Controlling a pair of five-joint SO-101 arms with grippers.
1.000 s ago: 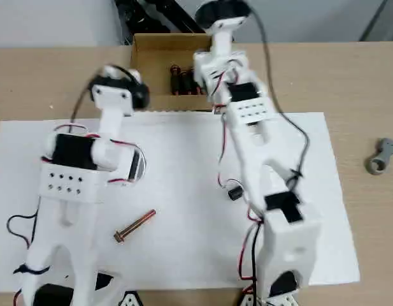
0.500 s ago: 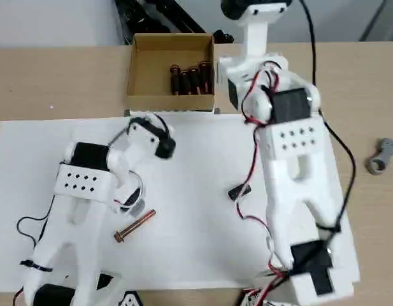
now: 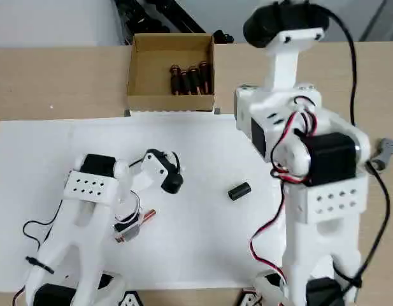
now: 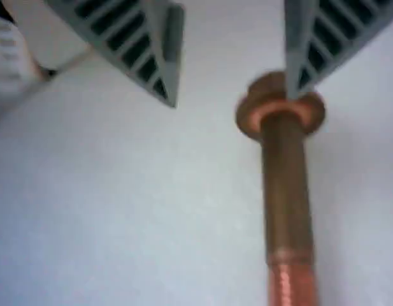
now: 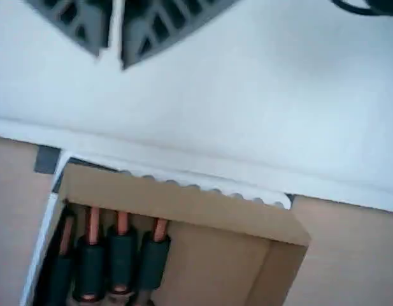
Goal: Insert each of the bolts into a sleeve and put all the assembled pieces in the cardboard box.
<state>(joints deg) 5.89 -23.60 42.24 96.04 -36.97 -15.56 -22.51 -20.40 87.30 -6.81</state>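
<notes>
A copper bolt [image 4: 285,191] lies on the white sheet [image 3: 202,248]. My left gripper [image 4: 231,89] is open right over the bolt's head, with one fingertip [image 4: 298,70] at the flange. In the high view the bolt [image 3: 148,215] pokes out from under the left gripper [image 3: 129,224]. A black sleeve [image 3: 239,190] lies alone in the middle of the sheet. The cardboard box [image 3: 171,102] at the back holds several assembled pieces [image 3: 190,78]. My right gripper [image 5: 116,38] is shut and empty, above the sheet near the cardboard box [image 5: 183,204] and its assembled pieces [image 5: 123,258].
A grey plastic part [image 3: 387,146] lies on the wooden table at the far right, partly behind the right arm [image 3: 311,153]. Black equipment stands behind the box. Red and black cables hang from both arms.
The left arm swung down and forward until its open gripper reached the bolt. The right arm drew back from the box and rose to the right. The sleeve stayed put.
</notes>
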